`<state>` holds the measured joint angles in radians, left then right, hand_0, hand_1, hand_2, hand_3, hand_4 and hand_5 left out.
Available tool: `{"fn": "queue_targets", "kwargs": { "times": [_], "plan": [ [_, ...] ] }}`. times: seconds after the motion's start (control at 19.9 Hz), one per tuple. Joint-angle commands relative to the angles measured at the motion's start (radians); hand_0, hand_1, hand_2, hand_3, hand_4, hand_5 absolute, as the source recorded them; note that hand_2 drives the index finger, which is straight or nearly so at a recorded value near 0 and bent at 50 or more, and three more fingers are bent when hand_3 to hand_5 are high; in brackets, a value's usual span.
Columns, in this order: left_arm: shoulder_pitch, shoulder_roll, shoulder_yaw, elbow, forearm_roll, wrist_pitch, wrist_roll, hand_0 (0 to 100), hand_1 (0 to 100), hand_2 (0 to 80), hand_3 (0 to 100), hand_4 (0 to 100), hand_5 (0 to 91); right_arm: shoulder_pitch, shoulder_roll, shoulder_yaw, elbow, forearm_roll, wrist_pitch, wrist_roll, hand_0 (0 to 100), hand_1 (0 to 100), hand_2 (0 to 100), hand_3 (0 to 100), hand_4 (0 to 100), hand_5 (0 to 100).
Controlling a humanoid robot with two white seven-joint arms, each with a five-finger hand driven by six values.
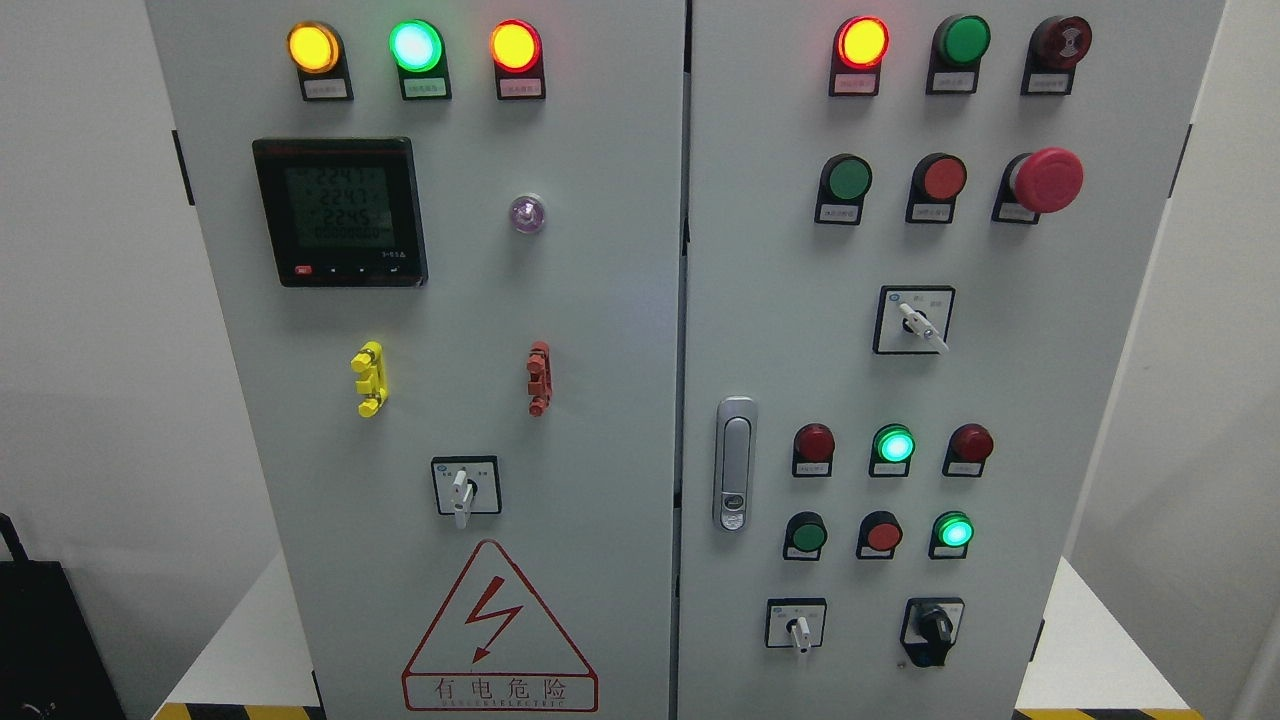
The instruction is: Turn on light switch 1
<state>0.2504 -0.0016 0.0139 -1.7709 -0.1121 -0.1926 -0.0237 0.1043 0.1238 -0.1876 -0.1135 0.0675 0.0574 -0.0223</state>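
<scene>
**A:** Hand status?

**B:** My left hand and right hand are both out of shot. Can't tell how open they are or whether they hold anything.

**A:** What's closest?

**B:** White base (pixel 240 640) with hazard stripes along its front edge, and a black bag (pixel 40 640) at lower left. The cabinet (pixel 620 420) stands on the base, both doors shut.

**A:** Where's switch 1?

**B:** Can't tell which one it is, the tags are too small to read. There are four rotary candidates:
- Low on the right door: white selector (pixel 798 628), lever down.
- Just right of that: black knob (pixel 935 628).
- Left door, above the warning sign (pixel 498 630): left selector (pixel 462 492), lever down.
- Higher on the right door: upper selector (pixel 918 322), lever pointing lower right.

**A:** Anything lit?

**B:** Right door, two rows of buttons between the low pair and the upper selector. Two are glowing: green button (pixel 894 444) and lower green button (pixel 954 530). The door handle (pixel 735 463) is left of them.

**A:** Further up?

**B:**
- Left door: yellow clip (pixel 369 378), red clip (pixel 538 378), meter (pixel 340 212) with its display on, purple lamp (pixel 527 213).
- Right door: e-stop (pixel 1045 180).
- Top row, lit: amber lamp (pixel 313 47), green lamp (pixel 416 45) and red-ringed lamp (pixel 515 46) on the left door, red lamp (pixel 861 42) on the right.
- White wall (pixel 80 250) behind.
</scene>
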Motion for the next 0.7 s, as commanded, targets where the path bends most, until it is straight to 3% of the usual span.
{"fn": "queue_targets", "kwargs": {
  "times": [0.0,0.3,0.65],
  "plan": [
    [-0.007,-0.034,-0.075,-0.160,0.002,0.010,0.042,18,28,32.0,58,70,46.4,0.000,0.000,-0.001,0.000,0.000,-0.001,0.001,0,0,0,0,0,0],
    [-0.016,-0.047,-0.095,-0.165,-0.003,0.027,0.096,16,35,37.3,61,73,48.6,0.000,-0.001,0.000,0.000,0.000,-0.001,0.001,0,0,0,0,0,0],
    [-0.043,-0.057,-0.114,-0.165,0.000,0.084,0.129,14,40,41.6,68,78,58.1,0.000,0.000,0.000,0.000,0.000,-0.001,0.001,0,0,0,0,0,0]
  ]
}}
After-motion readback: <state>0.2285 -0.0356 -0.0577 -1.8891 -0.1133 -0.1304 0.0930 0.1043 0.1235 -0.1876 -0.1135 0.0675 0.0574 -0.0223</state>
